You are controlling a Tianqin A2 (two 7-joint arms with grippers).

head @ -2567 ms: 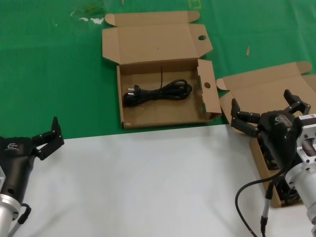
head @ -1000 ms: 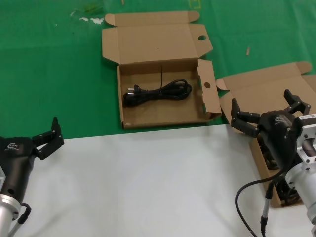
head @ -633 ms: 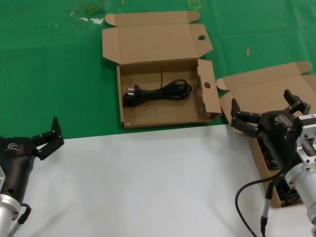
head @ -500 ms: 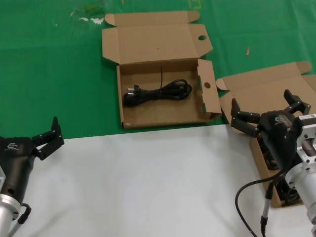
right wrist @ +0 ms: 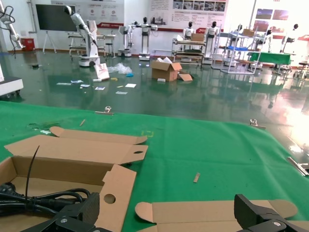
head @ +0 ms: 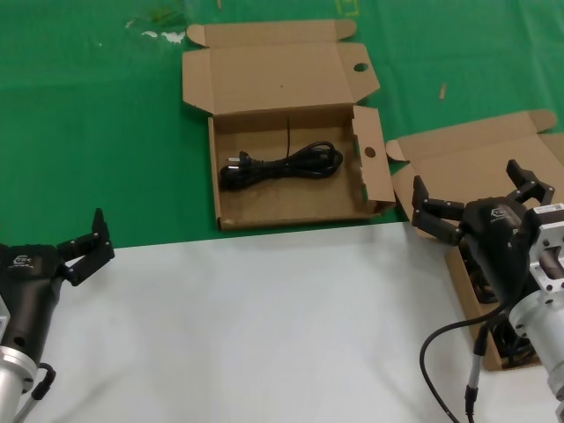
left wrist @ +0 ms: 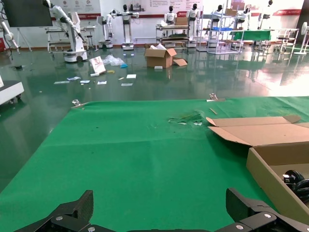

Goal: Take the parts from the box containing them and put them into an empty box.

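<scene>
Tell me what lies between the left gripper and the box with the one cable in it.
Only bare green mat separates the left gripper from the square-set box in the head view.

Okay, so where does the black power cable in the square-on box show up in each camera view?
Head view: the black power cable lies coiled in the square-on box, upper centre of the picture.
Left wrist view: only a bit of the coil shows at the right edge, behind the box wall.
Right wrist view: cable at lower left, inside the box.
Shared landmark: the box's hinged lid.

Glossy grey-green hall floor [left wrist: 145, 82] beyond green table mat [head: 88, 132].
</scene>
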